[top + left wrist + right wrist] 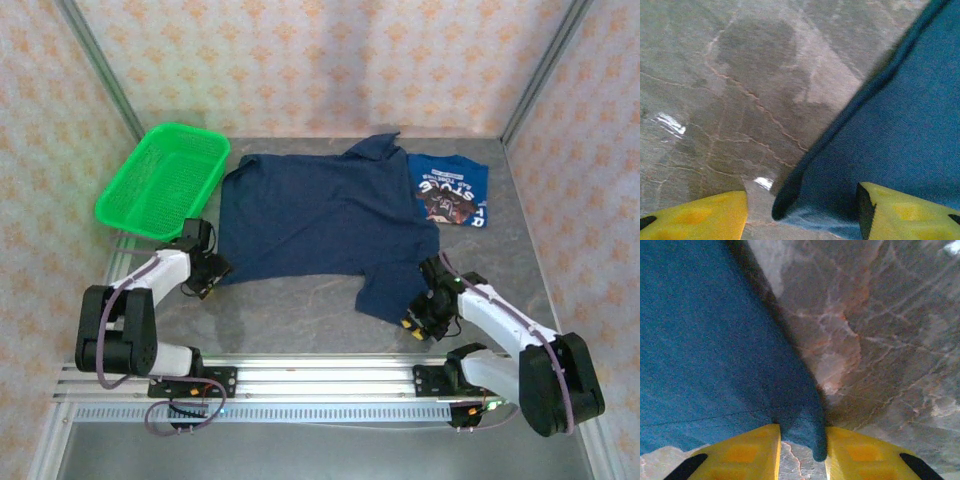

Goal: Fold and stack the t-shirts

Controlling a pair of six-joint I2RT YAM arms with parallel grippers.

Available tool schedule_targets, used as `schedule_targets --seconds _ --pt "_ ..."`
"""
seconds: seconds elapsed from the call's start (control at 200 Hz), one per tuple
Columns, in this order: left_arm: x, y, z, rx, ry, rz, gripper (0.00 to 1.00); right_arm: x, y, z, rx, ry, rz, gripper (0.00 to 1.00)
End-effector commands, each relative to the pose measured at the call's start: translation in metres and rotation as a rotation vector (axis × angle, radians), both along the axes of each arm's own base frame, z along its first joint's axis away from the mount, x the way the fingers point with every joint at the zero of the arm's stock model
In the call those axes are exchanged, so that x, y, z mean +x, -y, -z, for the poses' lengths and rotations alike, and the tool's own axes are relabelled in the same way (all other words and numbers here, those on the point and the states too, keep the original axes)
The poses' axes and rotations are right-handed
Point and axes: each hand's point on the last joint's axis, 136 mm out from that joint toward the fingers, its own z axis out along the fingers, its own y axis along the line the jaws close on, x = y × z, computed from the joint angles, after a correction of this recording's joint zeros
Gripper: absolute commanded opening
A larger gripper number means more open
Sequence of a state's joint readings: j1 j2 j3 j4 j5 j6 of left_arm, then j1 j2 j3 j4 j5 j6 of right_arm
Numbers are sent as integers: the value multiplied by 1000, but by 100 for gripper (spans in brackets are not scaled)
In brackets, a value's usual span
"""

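- Your left gripper (802, 207) stands released, jaws well apart either side of the navy t-shirt (320, 215) corner.
- Your right gripper (801, 445) narrowly brackets another corner; whether it is clamped can't be told.

Both my arms are held low, wrists pitched down. My left arm has its elbow folded and forearm angled inward; my left gripper (208, 272) (802, 210) stands with jaws wide apart. My right forearm reaches inward; my right gripper (420, 315) (801, 440) shows a narrow gap, clamping unconfirmed.
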State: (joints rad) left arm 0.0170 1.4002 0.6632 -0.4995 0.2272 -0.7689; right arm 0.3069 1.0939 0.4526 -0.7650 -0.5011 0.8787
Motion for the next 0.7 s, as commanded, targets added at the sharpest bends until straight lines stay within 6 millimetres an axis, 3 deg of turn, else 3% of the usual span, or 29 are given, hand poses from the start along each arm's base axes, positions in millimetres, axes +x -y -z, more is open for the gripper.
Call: schedule_targets --seconds 0.0,0.135,0.255,0.385,0.5,0.69 --pt "19 1 6 -28 42 -37 59 27 3 8 -42 102 1 12" --pt "30 5 14 -55 60 -56 48 35 4 8 -54 129 16 0" --pt "41 12 17 -91 87 -58 38 39 6 6 -64 150 35 0" --pt "46 15 17 -100 98 -52 14 40 11 -1 -90 164 41 0" --pt "48 13 9 -79 110 -24 0 40 14 -11 -105 178 47 0" --pt "27 6 -15 -18 101 45 0 40 18 -41 -117 214 41 0"
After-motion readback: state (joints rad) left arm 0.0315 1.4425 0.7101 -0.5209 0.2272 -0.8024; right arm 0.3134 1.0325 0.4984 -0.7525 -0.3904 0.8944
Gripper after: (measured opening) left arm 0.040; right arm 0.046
